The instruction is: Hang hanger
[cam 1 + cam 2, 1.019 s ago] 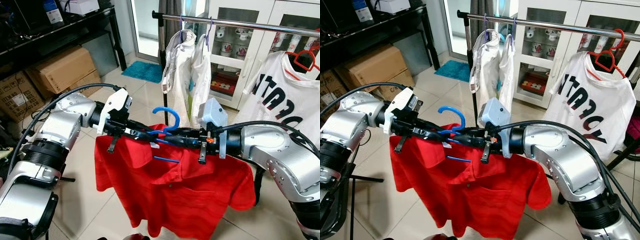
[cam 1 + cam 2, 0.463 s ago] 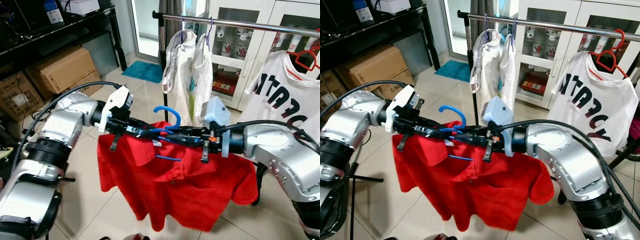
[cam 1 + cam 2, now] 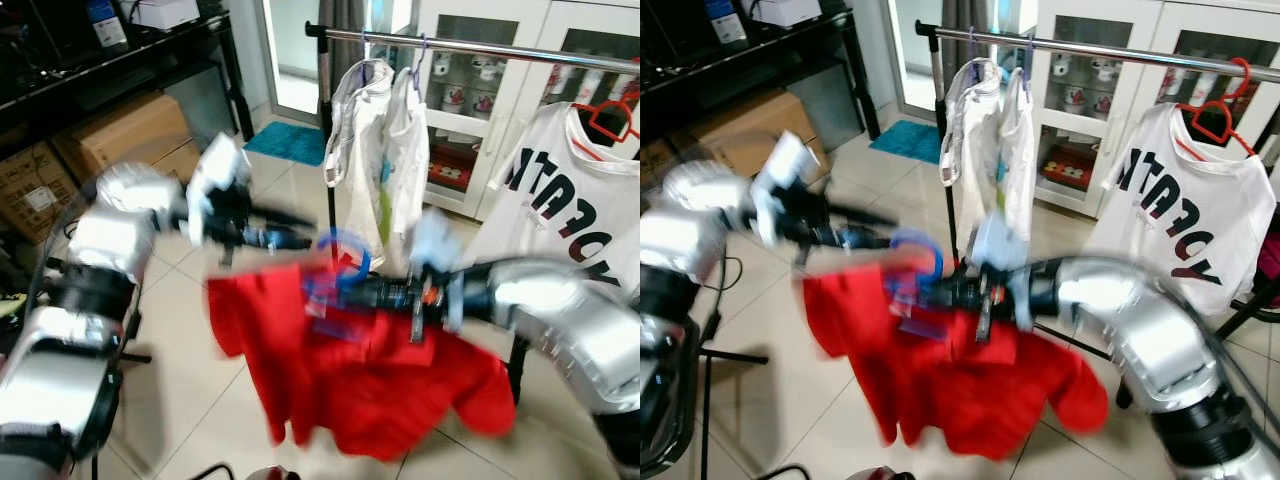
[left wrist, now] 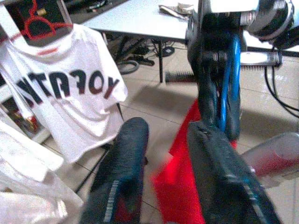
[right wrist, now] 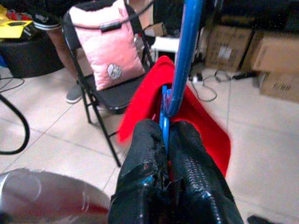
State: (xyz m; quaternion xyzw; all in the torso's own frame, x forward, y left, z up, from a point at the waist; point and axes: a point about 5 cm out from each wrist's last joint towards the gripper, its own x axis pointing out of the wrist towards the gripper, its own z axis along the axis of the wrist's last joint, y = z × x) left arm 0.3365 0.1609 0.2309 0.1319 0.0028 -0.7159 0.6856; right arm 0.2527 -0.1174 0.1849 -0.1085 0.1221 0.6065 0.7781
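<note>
Tiled floor (image 3: 190, 400) runs beneath a clothes rail (image 3: 480, 47) at twelve o'clock, already carrying three hung garments. One blue hanger (image 3: 343, 262) bearing one red shirt (image 3: 370, 380) sits at centre, not yet hooked on. Right gripper (image 5: 164, 149) pinches the hanger's wire; left gripper (image 4: 163, 154), at ten o'clock, stands spread and empty. Lifting and hooking seem to remain.

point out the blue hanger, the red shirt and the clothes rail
blue hanger (image 5: 186, 56), right wrist view, on its blue neck above the jaws
red shirt (image 3: 390, 390), left eye view, on the hanging body
clothes rail (image 3: 1110, 50), right eye view, on the bare metal bar
</note>
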